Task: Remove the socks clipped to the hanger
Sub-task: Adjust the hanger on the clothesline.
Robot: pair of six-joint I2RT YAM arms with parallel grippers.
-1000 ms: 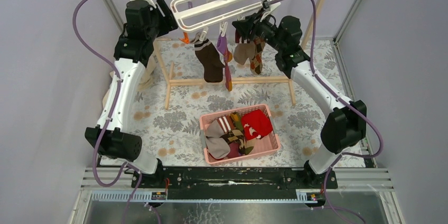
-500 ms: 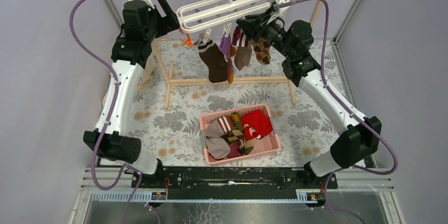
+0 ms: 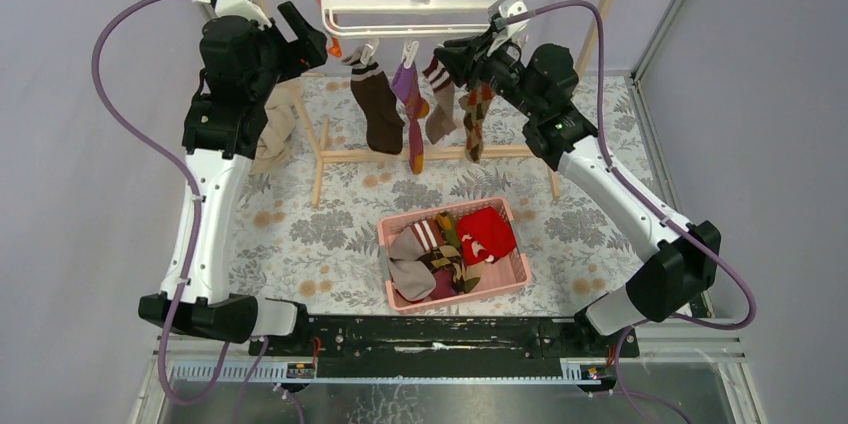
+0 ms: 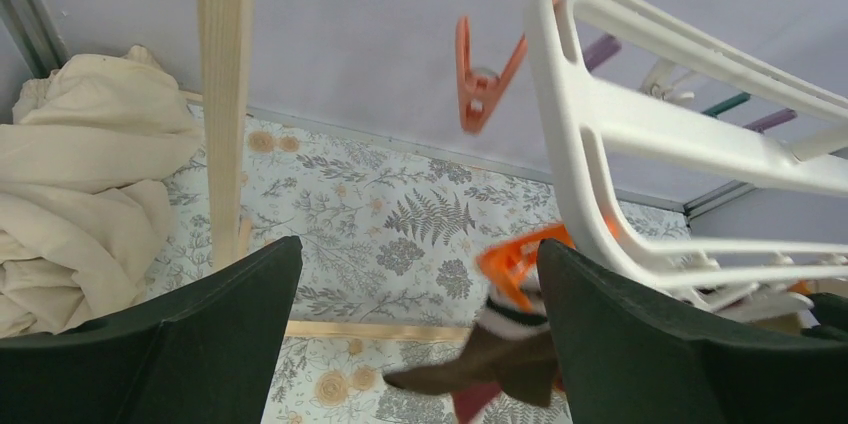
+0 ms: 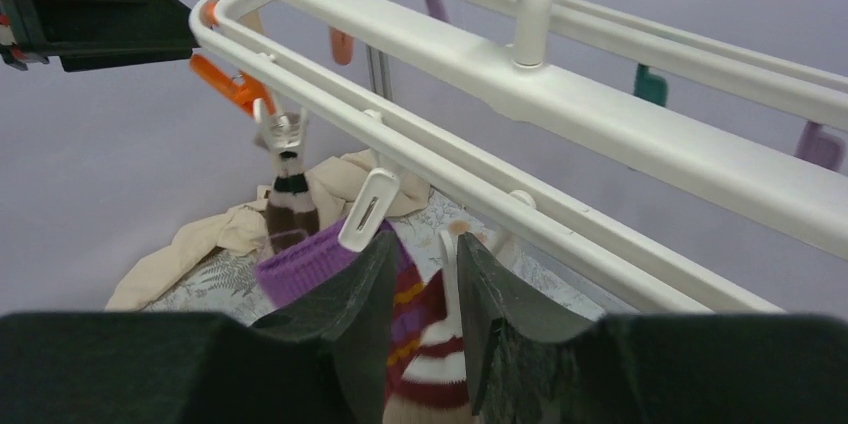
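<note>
In the overhead view, a pink basket is sitting nearest the arm bases, already holding several loose socks, a red one with a white pattern among them. At 12 o'clock from it, the hanger is dangling from the rail of the wooden frame, with four of the socks hanging in a row beneath it: brown, purple, striped and argyle.

The left gripper is hovering at 9 o'clock of the hanger, released, with nothing between its fingers. Its own camera is showing the left gripper spread wide beside the hanger's end. It is also showing an orange clip and, at 9 o'clock, a heap of cream cloth, which the overhead view mostly hides.

The right gripper is reaching in from 3 o'clock. Only its wrist view is revealing the right gripper narrowed around the maroon-and-white striped sock under the hanger. I cannot tell whether it is truly clamping the fabric.
</note>
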